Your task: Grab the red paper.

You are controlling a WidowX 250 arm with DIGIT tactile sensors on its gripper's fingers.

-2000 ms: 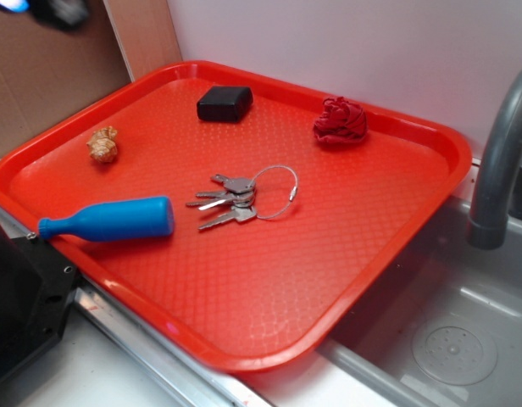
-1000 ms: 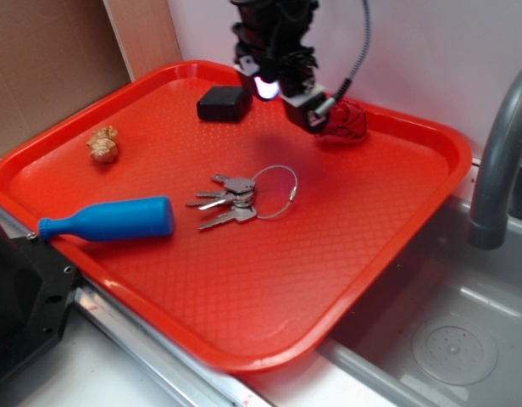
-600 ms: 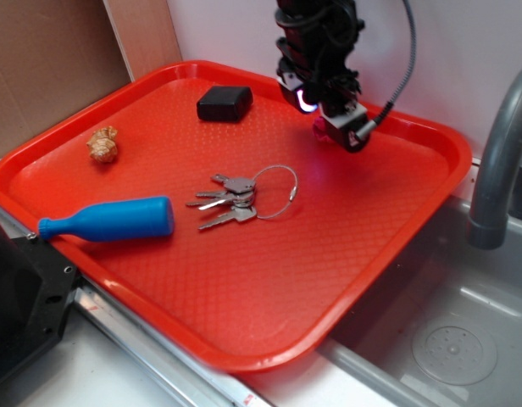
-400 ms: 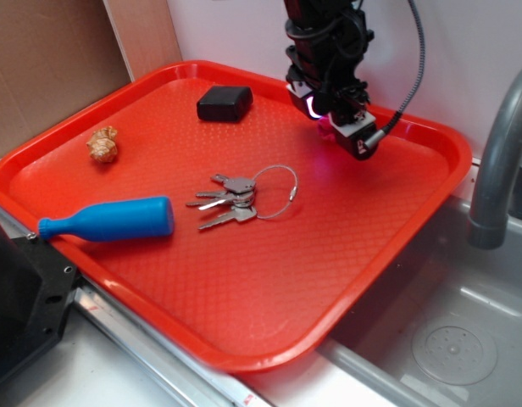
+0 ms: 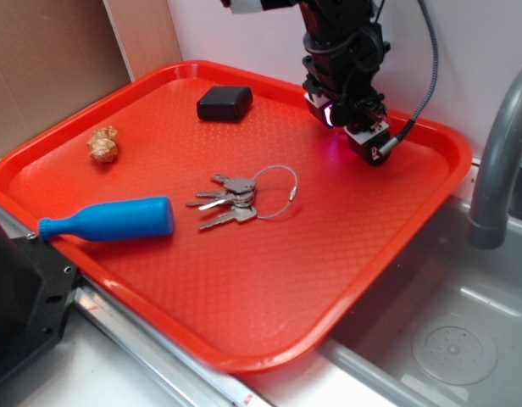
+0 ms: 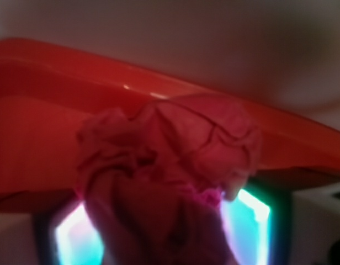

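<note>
The red paper (image 6: pixel 170 165) is a dark-red wrinkly wad that fills the middle of the wrist view, close to the far rim of the red tray (image 6: pixel 43 66). It sits between the two glowing fingers (image 6: pixel 76 240) of my gripper (image 6: pixel 164 234), which stand on either side of it and look open around it. In the exterior view my gripper (image 5: pixel 341 123) is low over the far right part of the tray (image 5: pixel 286 280), and its body hides the paper.
On the tray lie a black box (image 5: pixel 224 103), a tan wrinkly wad (image 5: pixel 102 144), a bunch of keys on a wire ring (image 5: pixel 240 197) and a blue bottle-shaped toy (image 5: pixel 108 220). A grey faucet (image 5: pixel 498 161) and a sink (image 5: pixel 452 339) are to the right.
My arm came in from the top, moved right across the back of the tray and came down over the red paper, which it now covers in the exterior view.
</note>
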